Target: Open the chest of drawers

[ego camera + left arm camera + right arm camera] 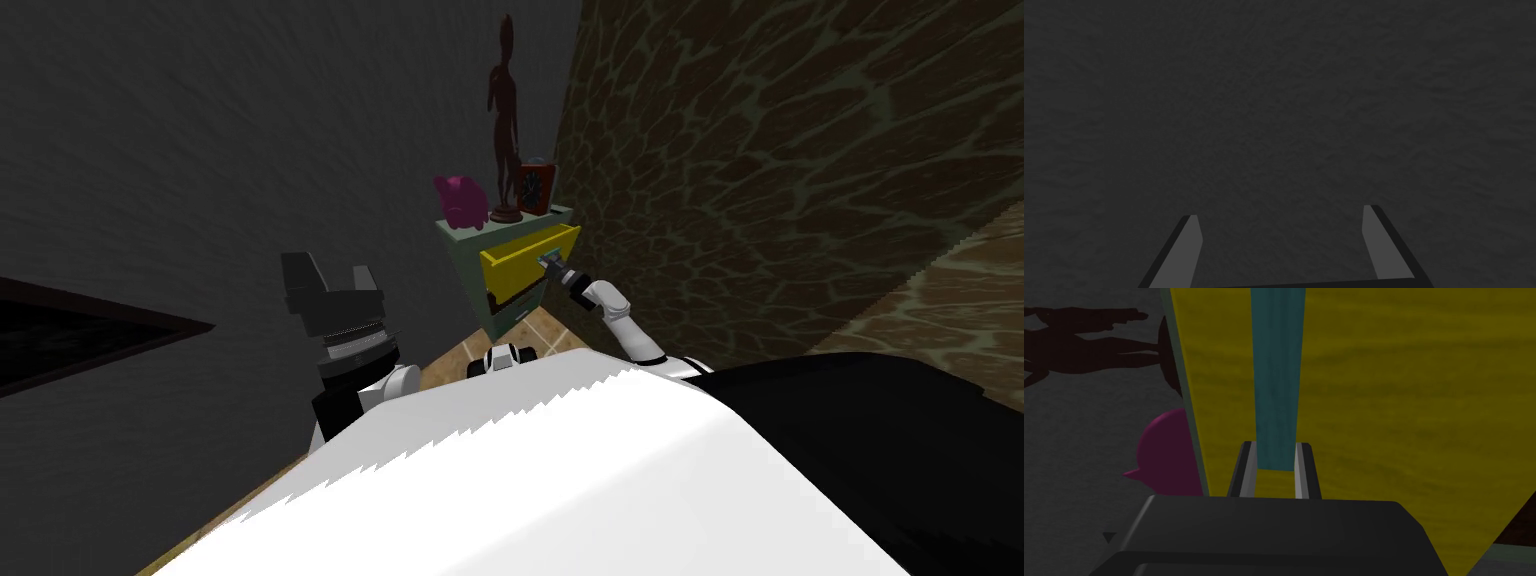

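Right wrist view, with the head view for context. The chest of drawers (500, 290), a small grey-green cabinet, stands on the tiled floor (545, 328) in a corner, close against a brown stone-patterned wall (800, 180). Its top drawer (528, 262), yellow-fronted, appears drawn partway out of the carcass, with a dark gap beneath it. A teal bar handle (1276, 378) runs across the yellow front.

The right claw (1275, 447) is closed narrowly on this handle. Its 2 fingers press the bar's opposite sides near 1 end, and the yellow front lies just beyond them. Gripping across the bar rather than along it probably gives a firm hold for a pull in line with the drawer's travel. The outstretched right forearm suggests the pull is under way, not finished.

The drawer's interior is hidden behind its own front, so its contents cannot be told. Below it a grey-green lower front sits flush and seems shut.

On the chest's top stand 3 objects: a magenta figure (460, 200) (possibly a piggy bank), a tall dark statuette (503, 110) and a small red clock (535, 187). All sit close to the front edge, but the sliding drawer should not disturb them.

The left claw (1281, 211) is raised at the robot's left, well apart from the chest. Its fingers are spread wide and hold nothing, which suggests this arm is parked clear of the work.
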You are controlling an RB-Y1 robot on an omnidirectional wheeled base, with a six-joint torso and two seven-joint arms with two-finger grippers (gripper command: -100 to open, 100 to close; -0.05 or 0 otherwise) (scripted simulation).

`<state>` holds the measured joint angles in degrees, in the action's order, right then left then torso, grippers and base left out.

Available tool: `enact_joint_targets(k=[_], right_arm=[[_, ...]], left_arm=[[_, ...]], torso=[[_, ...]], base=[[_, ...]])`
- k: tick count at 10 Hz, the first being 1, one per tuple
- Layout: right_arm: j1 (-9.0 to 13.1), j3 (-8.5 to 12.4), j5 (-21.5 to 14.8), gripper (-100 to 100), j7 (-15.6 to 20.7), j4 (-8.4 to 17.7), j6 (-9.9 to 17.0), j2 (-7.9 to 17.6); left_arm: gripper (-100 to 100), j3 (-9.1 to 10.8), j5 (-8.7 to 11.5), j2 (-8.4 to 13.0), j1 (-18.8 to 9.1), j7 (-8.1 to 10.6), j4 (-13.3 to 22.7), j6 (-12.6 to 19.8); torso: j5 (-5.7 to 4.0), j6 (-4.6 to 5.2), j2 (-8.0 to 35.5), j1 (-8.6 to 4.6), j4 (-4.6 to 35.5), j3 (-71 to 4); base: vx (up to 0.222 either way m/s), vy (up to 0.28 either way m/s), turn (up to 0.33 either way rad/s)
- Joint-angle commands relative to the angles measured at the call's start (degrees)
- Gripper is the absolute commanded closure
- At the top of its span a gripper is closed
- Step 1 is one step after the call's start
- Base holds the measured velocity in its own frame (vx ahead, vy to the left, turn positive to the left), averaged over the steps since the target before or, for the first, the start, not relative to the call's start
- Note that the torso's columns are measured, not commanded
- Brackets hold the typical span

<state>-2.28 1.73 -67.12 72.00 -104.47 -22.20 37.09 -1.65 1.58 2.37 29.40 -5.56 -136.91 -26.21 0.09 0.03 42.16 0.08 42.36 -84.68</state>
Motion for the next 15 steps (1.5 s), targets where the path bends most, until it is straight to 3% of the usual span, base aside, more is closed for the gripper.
enact_joint_targets(k=[1, 2, 4, 10, 11, 12, 15], right_arm=[[-0.26, 0.14, 0.26, 100, -0.05, -0.69, -0.42, 0.10], [0.65, 1.95, 1.03, -100, -1.20, 0.19, -3.29, 1.26], [1.41, 3.88, 1.85, -100, -2.40, 0.85, -6.24, 2.46], [3.68, 9.68, 4.33, -100, -5.98, 2.82, -14.95, 6.08], [3.08, 8.80, 4.12, -100, -5.32, 3.02, -14.31, 5.48], [3.02, 8.96, 4.17, 0, -5.33, 3.18, -14.73, 5.53], [2.82, 8.84, 4.06, 0, -5.30, 3.39, -14.68, 5.52]], left_arm=[[0, 0.00, 0.00, 0.00, -0.01, 0.00, 0.00, 0.00], [0, 0.00, 0.00, 0.00, -0.01, 0.00, 0.00, 0.00], [0, -0.01, 0.00, -0.01, 0.02, 0.00, 0.00, 0.00], [0, -0.01, 0.00, -0.01, 0.01, 0.00, 0.00, 0.00], [0, -0.01, 0.00, -0.01, 0.02, 0.00, -0.01, 0.00], [0, -0.01, 0.00, 0.00, 0.01, 0.00, 0.00, 0.00], [0, 0.00, 0.00, 0.00, 0.01, 0.00, 0.00, 0.00]], torso=[[-0.09, 0.05, 0.20, -0.21, 0.01, 0.13], [-0.14, 0.06, 0.31, -0.28, 0.01, 0.22], [0.06, -0.05, -0.35, 0.42, -0.21, -0.18], [-0.02, 0.02, 0.38, -0.14, 0.18, 0.25], [0.05, 0.08, 0.48, -0.05, 0.29, 0.30], [0.00, -0.05, 0.50, -0.10, 0.20, 0.33], [-0.03, -0.04, 0.29, 0.00, 0.05, 0.20]], base=[[-0.180, -0.101, -0.049], [-0.043, 0.013, -0.173], [0.058, 0.133, -0.161], [0.045, 0.105, -0.108], [0.014, 0.045, -0.037], [0.007, 0.005, 0.001], [0.000, 0.000, 0.000]])
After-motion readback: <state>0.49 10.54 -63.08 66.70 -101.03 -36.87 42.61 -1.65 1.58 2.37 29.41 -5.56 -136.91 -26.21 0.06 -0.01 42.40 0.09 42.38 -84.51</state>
